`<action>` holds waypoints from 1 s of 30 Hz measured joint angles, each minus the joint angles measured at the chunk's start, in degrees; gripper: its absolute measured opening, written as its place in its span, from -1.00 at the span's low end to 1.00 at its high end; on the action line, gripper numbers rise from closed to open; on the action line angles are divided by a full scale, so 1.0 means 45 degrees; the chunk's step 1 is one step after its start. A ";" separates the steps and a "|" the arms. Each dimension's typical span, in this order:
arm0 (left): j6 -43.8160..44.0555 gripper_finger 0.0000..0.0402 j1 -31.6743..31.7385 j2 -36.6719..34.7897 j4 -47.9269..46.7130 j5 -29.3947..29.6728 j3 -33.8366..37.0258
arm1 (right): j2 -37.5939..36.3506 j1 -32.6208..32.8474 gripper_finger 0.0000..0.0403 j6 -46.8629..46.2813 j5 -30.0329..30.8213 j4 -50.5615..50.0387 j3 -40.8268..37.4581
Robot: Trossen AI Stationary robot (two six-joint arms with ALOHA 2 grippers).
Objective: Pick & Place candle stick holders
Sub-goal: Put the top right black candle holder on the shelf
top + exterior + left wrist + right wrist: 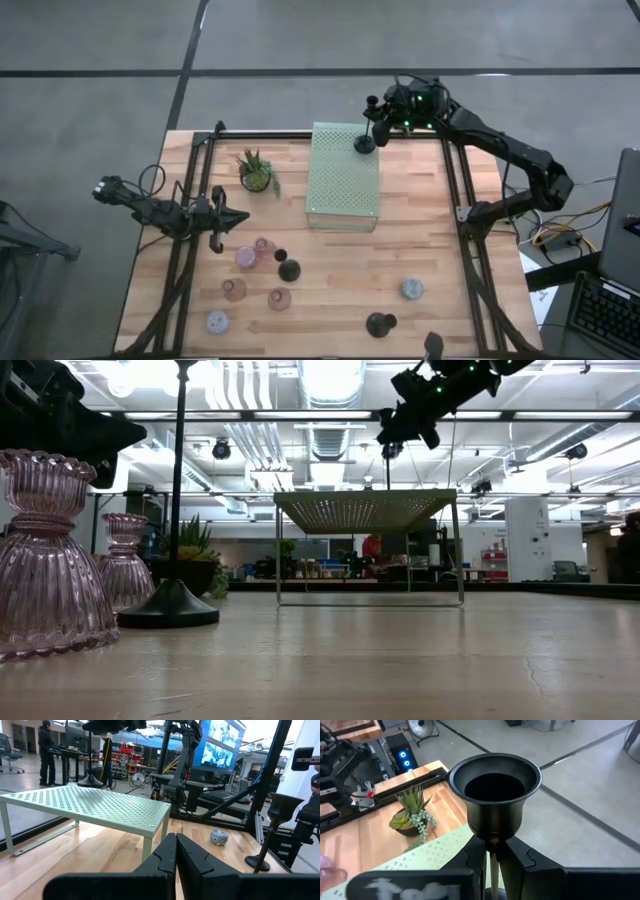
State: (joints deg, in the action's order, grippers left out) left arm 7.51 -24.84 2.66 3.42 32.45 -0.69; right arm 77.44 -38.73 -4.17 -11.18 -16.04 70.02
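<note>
My right gripper [384, 119] is shut on a black slim-stemmed candle stick holder [494, 782]. It hangs over the far right corner of the pale green perforated stand [344, 178], with its round base [365, 145] lowest. Whether that base touches the stand I cannot tell. Several more candle stick holders stand on their round bases on the near half of the table: pink glass ones [246, 257], black ones [289, 269] and grey-blue ones [412, 289]. My left gripper [235, 218] waits shut at the table's left side, touching nothing. My right gripper pinches the black holder's thin stem [491, 851] between its two fingers, just under the cup [494, 772]. The fingers reach in from the table's far right, slanting a little downward, and lie across the stem. The holder stays roughly upright, cup on top.
A small green potted plant [256, 172] stands left of the perforated stand. Black frame rails [462, 190] run along the table's left, right and far sides. In the low view, two pink holders [45, 550] and a black one [170, 605] stand close to the camera. People stand in the room beyond [46, 750].
</note>
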 joint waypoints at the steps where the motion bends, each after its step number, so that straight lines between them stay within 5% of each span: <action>1: -0.0002 -0.94 0.0002 0.0002 0.0002 0.0000 0.0000 | 0.0027 -0.0004 -0.87 0.0049 0.0003 -0.0009 0.0000; 30: -0.0001 -0.94 0.0001 0.0005 0.0005 -0.0003 -0.0001 | -0.0017 -0.0458 -0.86 0.0307 0.0141 0.0323 -0.0520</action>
State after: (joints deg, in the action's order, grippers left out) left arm 7.50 -24.83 2.68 3.44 32.43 -0.69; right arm 77.36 -40.80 -2.79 -10.55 -14.59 67.68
